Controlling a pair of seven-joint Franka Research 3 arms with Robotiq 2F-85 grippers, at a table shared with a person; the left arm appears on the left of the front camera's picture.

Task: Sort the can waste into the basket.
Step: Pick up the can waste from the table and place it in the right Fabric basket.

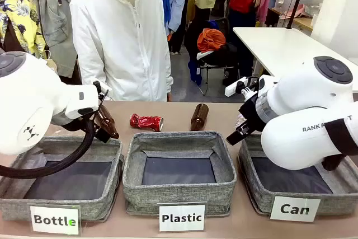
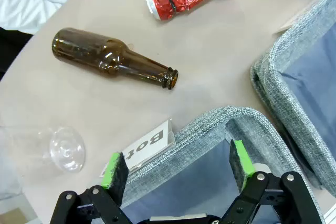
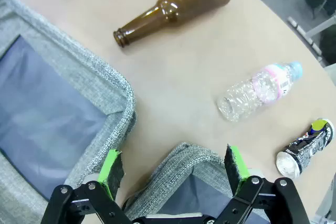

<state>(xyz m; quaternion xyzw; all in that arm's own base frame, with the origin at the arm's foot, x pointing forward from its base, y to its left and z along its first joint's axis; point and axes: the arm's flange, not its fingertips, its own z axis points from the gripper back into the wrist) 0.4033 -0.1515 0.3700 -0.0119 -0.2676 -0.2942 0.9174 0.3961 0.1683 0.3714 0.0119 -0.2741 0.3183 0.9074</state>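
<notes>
bottle sign (image 1: 55, 219), plastic sign (image 1: 182, 217), can sign (image 1: 295, 209) on baskets (image 1: 254, 191); right arm (image 1: 313, 132) reads "ranka".

Shiny red can (image 1: 146, 122) mid-frame; black printed can (image 3: 305, 148), silver ends, lower right; brown bottle (image 2: 113, 59); grey woven basket (image 1: 253, 192), dark-floored.

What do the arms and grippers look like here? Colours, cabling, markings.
Both arms are glossy white rounded shells with grey joint caps. The left arm carries a thick black cable looping below it; the right arm shows partial dark lettering "RANKA". The left gripper and right gripper are black bolted linkages with green fingertip pads.
</notes>
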